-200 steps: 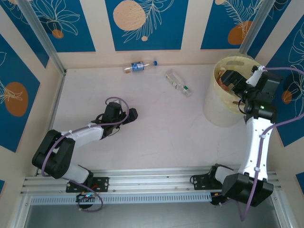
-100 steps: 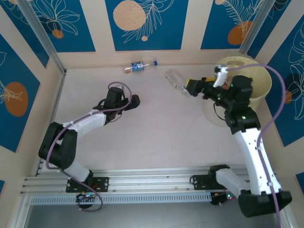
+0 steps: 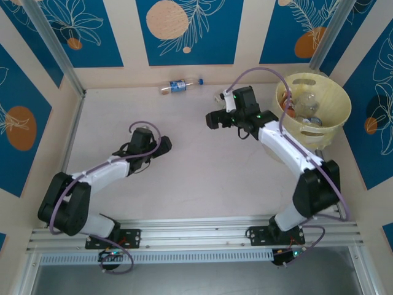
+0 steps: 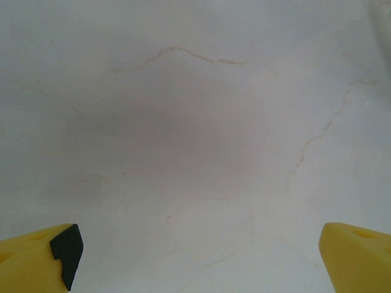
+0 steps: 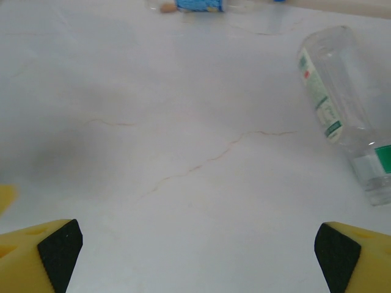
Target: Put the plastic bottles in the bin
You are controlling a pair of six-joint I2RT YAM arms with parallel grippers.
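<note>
The table (image 3: 202,178) is a pale, stone-look top with thin brown veins running through it, boxed in by walls (image 3: 184,31) of blue panels printed with orange discs and white leaf outlines, and a metal rail (image 3: 202,224) crosses the bottom of the overhead view where the arms are bolted. In the upper right stands the bin (image 3: 334,126), already holding a heap of bottles (image 3: 305,104). Two are left out on the table: a blue-labelled bottle (image 3: 180,85) lying on its side at the top centre against the back wall, and a clear bottle (image 5: 339,91) with a green and white label, lying flat in the upper right of the right wrist view. The right claw (image 3: 213,120) hangs over the middle of the table left of the bin, spread fully wide with nothing in it; the clear bottle sits near it but off to one side, not between its fingers. I'd say it is reaching for that bottle, and the next move calls for sliding across until the fingers straddle the body, then dropping low and closing gently, since a thin round bottle could roll or squirt away. The left claw (image 3: 163,145) hovers left of centre, also wide apart and empty, over bare table.
</note>
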